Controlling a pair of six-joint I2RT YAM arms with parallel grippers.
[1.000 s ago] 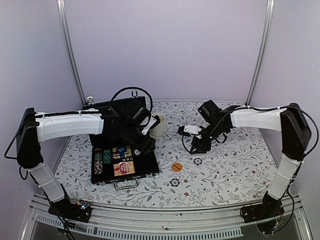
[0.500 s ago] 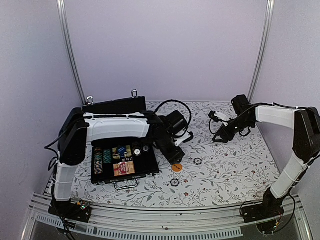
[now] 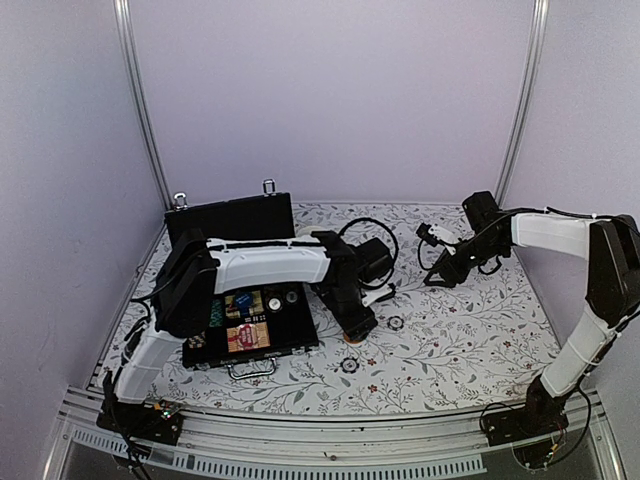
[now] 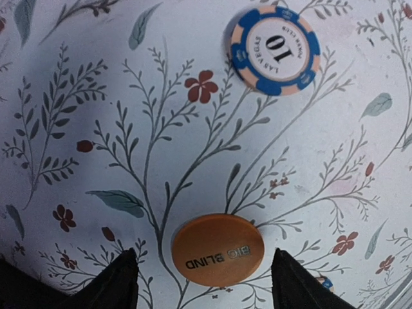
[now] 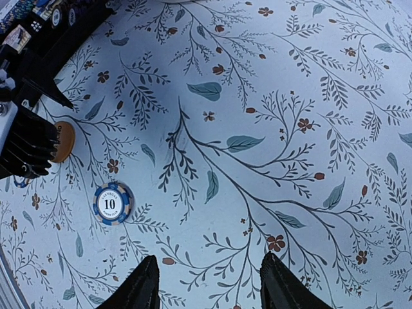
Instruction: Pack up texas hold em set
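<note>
The left claw (image 4: 205, 254) is open and holds nothing. Its fingertips (image 4: 125, 273) stand on either side of the orange BIG BLIND button (image 4: 217, 250), which lies flat on the bench (image 3: 470, 340). The blue 10 chip (image 4: 275, 41) lies near the button, apart from it. The black case (image 3: 250, 352) sits open at the left of the bench, lid upright, with chips and card decks in its tray. The right claw (image 5: 209, 267) is partly open and empty above bare bench at the far right.
</note>
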